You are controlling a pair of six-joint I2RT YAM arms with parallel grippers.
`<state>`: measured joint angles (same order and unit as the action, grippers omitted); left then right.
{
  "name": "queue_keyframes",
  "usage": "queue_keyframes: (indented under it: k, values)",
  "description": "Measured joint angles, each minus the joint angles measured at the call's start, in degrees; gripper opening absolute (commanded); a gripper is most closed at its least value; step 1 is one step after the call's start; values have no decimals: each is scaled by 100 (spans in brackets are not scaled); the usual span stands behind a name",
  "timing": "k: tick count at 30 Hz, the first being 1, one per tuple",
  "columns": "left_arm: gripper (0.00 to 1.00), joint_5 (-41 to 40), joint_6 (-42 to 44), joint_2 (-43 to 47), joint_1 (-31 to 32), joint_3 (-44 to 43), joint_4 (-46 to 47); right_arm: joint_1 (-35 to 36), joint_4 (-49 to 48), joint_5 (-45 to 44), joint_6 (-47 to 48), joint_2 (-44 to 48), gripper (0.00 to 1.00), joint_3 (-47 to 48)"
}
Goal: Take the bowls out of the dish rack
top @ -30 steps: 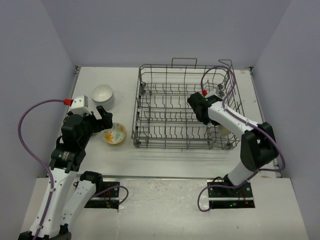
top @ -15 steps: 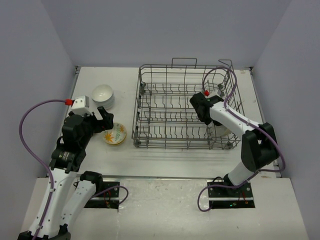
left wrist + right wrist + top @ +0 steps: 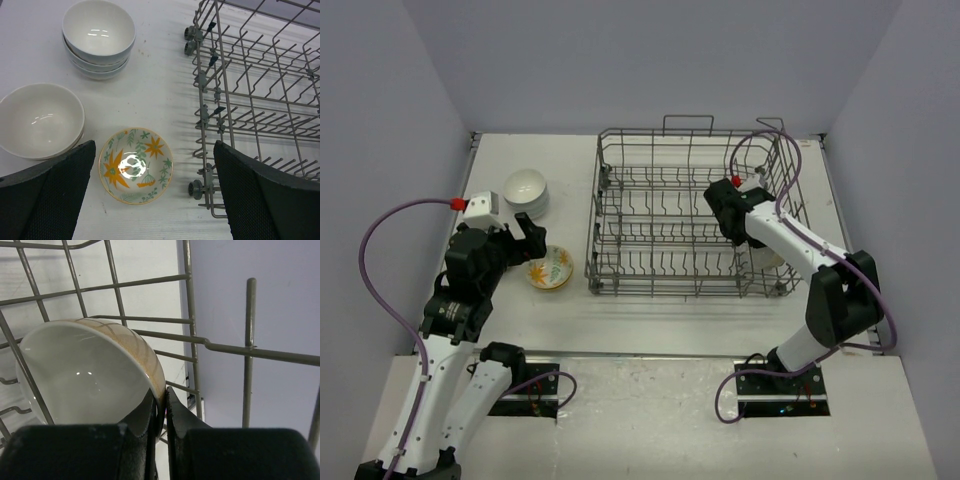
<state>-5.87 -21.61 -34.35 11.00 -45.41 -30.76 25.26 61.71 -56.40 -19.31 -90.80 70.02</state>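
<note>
On the white bench, far left, sits a stack of plain white round ceramic bowls, with a cream-white bowl nearer. Just beside these lies a small white bowl with an orange-yellow floral pattern. The left end effector hangs above it, spread wide and holding nothing. To the right stands the large dark grey wire dish rack. In its near right corner a beige-tan bowl with dark lines stands tilted on edge, and the right end effector is pinched on its rim.
</note>
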Motion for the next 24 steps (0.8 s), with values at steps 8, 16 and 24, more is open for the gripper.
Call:
queue_keyframes:
  k: [8,16,24]
  values:
    - [100,-98,0,-55,0,0,-9,33,-315,-422,507,0,0,79]
    - [100,-170,-2,-72,0,0,-17,212,-549,-1189,894,0,0,503]
    - [100,-190,-9,-87,2,-4,-17,417,715,-1681,-435,-422,0,1847]
